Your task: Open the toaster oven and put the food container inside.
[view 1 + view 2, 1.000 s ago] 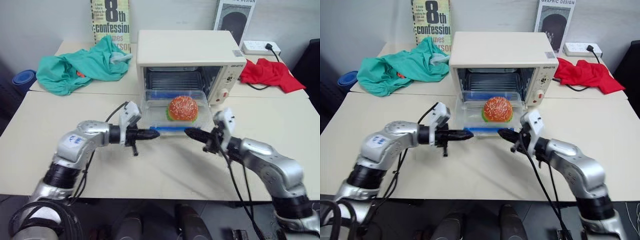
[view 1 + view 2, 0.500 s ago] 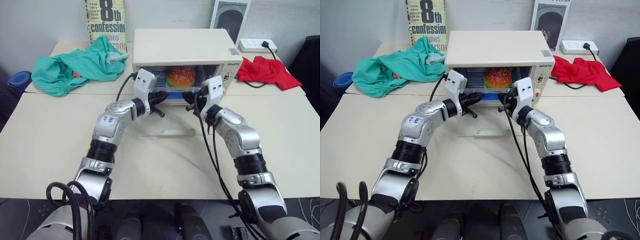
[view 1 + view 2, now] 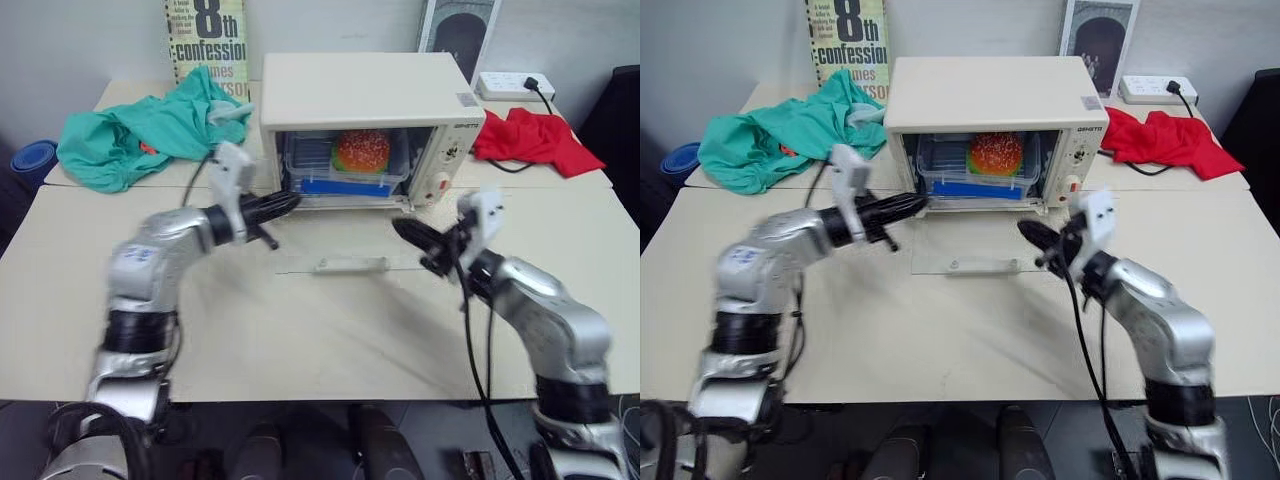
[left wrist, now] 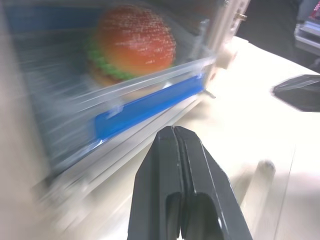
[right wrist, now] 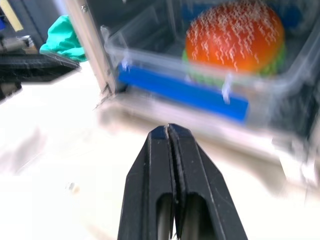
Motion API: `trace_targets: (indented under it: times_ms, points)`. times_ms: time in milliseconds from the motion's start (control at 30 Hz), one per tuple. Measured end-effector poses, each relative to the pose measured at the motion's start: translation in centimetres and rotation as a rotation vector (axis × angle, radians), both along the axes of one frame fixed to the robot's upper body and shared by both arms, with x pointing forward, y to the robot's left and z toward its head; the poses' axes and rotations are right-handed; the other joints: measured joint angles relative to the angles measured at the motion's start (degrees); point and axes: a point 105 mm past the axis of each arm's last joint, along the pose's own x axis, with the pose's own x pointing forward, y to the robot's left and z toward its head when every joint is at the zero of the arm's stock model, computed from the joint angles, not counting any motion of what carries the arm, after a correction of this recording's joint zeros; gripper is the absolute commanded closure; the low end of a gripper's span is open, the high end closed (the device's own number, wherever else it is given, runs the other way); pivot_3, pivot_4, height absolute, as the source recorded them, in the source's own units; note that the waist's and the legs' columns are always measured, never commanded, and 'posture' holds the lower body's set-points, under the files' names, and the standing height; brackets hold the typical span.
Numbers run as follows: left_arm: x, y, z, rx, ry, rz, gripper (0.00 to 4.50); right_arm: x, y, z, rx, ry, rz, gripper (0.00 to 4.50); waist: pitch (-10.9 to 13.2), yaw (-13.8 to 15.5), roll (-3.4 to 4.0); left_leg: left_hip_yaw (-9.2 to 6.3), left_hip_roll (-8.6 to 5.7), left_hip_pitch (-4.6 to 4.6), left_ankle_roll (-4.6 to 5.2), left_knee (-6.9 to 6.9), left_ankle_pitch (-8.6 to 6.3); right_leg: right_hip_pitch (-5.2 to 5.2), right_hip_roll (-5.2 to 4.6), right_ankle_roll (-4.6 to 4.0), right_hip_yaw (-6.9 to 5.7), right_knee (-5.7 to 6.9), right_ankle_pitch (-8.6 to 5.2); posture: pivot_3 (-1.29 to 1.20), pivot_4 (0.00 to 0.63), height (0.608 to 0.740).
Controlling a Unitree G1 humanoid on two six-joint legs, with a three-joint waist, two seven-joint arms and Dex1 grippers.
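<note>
Inside the toaster oven (image 3: 370,100), just above the centre of the frame, the food container (image 3: 345,165) sits in the cavity with its sesame-bun burger (image 3: 362,150) showing and a blue clip strip (image 3: 345,186) along its front edge. The oven's glass door (image 3: 345,240) lies folded down flat on the tabletop (image 3: 300,330), its cream bar handle (image 3: 350,265) nearest the camera.

The left pincer (image 3: 282,203) hangs at the oven's left front corner, fingers together in the left wrist view, holding nothing. The right pincer (image 3: 405,230) hovers over the right edge of the open door, lower right of the oven mouth, its fingers (image 5: 172,165) pressed together and empty too. Neither touches the container.

Further out, a teal cloth (image 3: 140,135) is heaped at upper left beside a blue object (image 3: 35,160) at the frame's edge. A red cloth (image 3: 530,140) lies at upper right, with a white power strip (image 3: 510,85) behind it. A book (image 3: 205,40) stands against the wall behind the teal cloth, and a second one (image 3: 460,30) stands behind the oven's right side.
</note>
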Motion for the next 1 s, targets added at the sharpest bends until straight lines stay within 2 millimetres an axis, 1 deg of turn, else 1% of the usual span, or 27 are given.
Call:
trace_targets:
  times_ms: [67,133,167,233,300,367,400,467,600,667,733,767,800,833,900,933,967,1000]
  points:
    - [-2.3,2.2,1.1,0.058,-0.024,-0.063,3.03,-2.4,-0.3,-1.6,-0.043,0.074,0.036,4.5,0.0,0.0,0.0,0.03,-0.01,0.18,0.02,-0.03,0.02,0.14,0.01,-0.05,0.01,-0.03,-0.03,0.0,0.15,0.74]
    - [-4.5,3.5,1.6,0.138,-0.017,-0.142,2.36,-3.7,-0.5,-3.2,-0.048,0.15,0.03,4.5,0.0,0.0,-0.01,0.04,-0.01,0.45,0.03,-0.03,0.02,0.47,0.03,-0.11,0.0,-0.07,-0.06,0.0,0.15,0.74]
    - [-5.2,4.0,1.9,0.172,-0.012,-0.168,2.04,-3.9,-0.7,-3.9,-0.053,0.182,0.015,4.5,0.0,0.0,0.0,0.02,-0.03,0.61,0.04,-0.04,0.02,0.68,0.04,-0.13,-0.01,-0.16,-0.07,0.0,0.15,0.74]
    - [-6.0,4.7,2.7,0.201,-0.018,-0.198,1.43,-3.9,-1.0,-4.8,-0.068,0.212,-0.009,4.5,0.0,0.0,0.0,0.01,-0.04,0.71,0.07,-0.05,0.03,0.85,0.05,-0.13,-0.01,-0.3,-0.07,0.0,0.15,0.74]
    - [-6.4,4.9,3.7,0.198,-0.041,-0.214,0.83,-3.5,-1.2,-5.6,-0.087,0.236,-0.034,4.5,0.0,0.2,0.0,-0.05,-0.04,0.65,0.1,-0.02,0.05,0.86,0.05,-0.12,-0.05,-0.36,-0.07,0.0,0.15,0.74]
    - [-6.7,5.2,4.6,0.216,-0.056,-0.224,0.22,-2.2,-1.6,-6.5,-0.078,0.254,-0.087,4.5,0.0,0.1,-0.02,-0.08,-0.04,0.62,0.11,-0.03,0.04,0.85,0.06,-0.09,-0.07,-0.34,-0.05,0.0,0.15,0.74]
    - [-6.8,5.2,4.9,0.228,-0.064,-0.23,0.03,-1.5,-1.8,-6.9,-0.078,0.256,-0.111,4.5,0.0,0.1,-0.01,-0.08,-0.06,0.59,0.11,-0.04,0.04,0.81,0.04,-0.08,-0.06,-0.33,-0.04,0.0,0.15,0.74]
    - [-7.0,5.1,5.5,0.239,-0.091,-0.24,0.03,-0.4,-2.0,-7.4,-0.074,0.257,-0.143,4.5,0.0,0.1,0.0,-0.08,-0.06,0.57,0.12,-0.12,0.04,0.74,0.04,-0.09,-0.06,-0.32,-0.05,0.0,0.15,0.74]
    - [-6.9,4.9,5.8,0.232,-0.11,-0.245,0.03,1.1,-1.9,-7.1,-0.082,0.217,-0.162,4.5,0.0,-0.1,0.0,-0.08,-0.01,0.42,0.12,-0.18,0.03,0.54,0.06,-0.09,-0.07,-0.32,-0.06,0.0,0.15,0.74]
    - [-6.9,4.8,5.8,0.227,-0.114,-0.248,0.03,1.7,-1.7,-6.3,-0.068,0.186,-0.164,4.5,0.0,-0.2,0.0,-0.05,-0.01,0.42,0.12,-0.16,0.03,0.53,0.05,-0.09,-0.06,-0.29,-0.06,0.0,0.15,0.74]
    - [-6.9,4.7,5.8,0.227,-0.122,-0.251,0.03,2.2,-1.5,-5.2,-0.059,0.146,-0.158,4.5,0.0,-0.2,0.01,-0.07,-0.01,0.44,0.12,-0.15,0.04,0.55,0.06,-0.09,-0.07,-0.27,-0.06,0.0,0.15,0.74]
    - [-6.9,4.7,5.9,0.228,-0.128,-0.252,0.03,2.3,-1.6,-4.5,-0.047,0.133,-0.151,4.5,0.0,-0.2,0.02,-0.08,-0.01,0.43,0.12,-0.13,0.04,0.55,0.06,-0.09,-0.07,-0.27,-0.06,0.0,0.15,0.74]
    - [-6.9,4.7,5.8,0.229,-0.132,-0.252,0.03,2.3,-2.0,-3.4,-0.04,0.112,-0.135,4.5,0.1,-0.1,0.1,-0.07,-0.03,0.41,0.12,-0.12,0.04,0.55,0.03,-0.09,-0.06,-0.27,-0.06,0.0,0.15,0.74]
    - [-6.9,4.8,5.8,0.23,-0.132,-0.251,0.01,2.3,-2.3,-2.7,-0.043,0.096,-0.129,4.33,0.1,0.0,0.16,-0.05,-0.05,0.41,0.12,-0.11,0.04,0.55,0.01,-0.09,-0.05,-0.27,-0.06,0.0,0.15,0.74]
    - [-6.5,5.3,5.6,0.222,-0.125,-0.24,0.0,1.8,-3.7,1.5,-0.037,0.018,-0.091,3.92,0.2,0.1,0.31,-0.06,-0.06,0.38,0.12,-0.09,0.03,0.55,0.0,-0.07,-0.06,-0.29,-0.05,0.0,0.15,0.74]
    - [-6.4,5.6,5.5,0.22,-0.12,-0.232,0.0,1.4,-4.7,4.0,-0.042,-0.041,-0.089,3.53,0.2,0.2,0.31,-0.09,-0.04,0.4,0.12,-0.12,0.03,0.57,0.03,-0.08,-0.09,-0.32,-0.05,0.0,0.15,0.74]
    - [-6.3,5.7,5.4,0.218,-0.118,-0.231,0.0,0.9,-5.3,5.7,-0.049,-0.076,-0.082,3.32,0.2,0.2,0.31,-0.13,0.0,0.4,0.13,-0.14,0.03,0.58,0.06,-0.09,-0.14,-0.33,-0.06,0.0,0.15,0.74]
    - [-6.2,5.9,5.3,0.216,-0.113,-0.226,0.0,0.3,-6.0,7.3,-0.066,-0.104,-0.074,2.89,0.2,0.2,0.3,-0.16,0.02,0.41,0.14,-0.18,0.02,0.61,0.08,-0.11,-0.17,-0.36,-0.07,0.0,0.15,0.74]
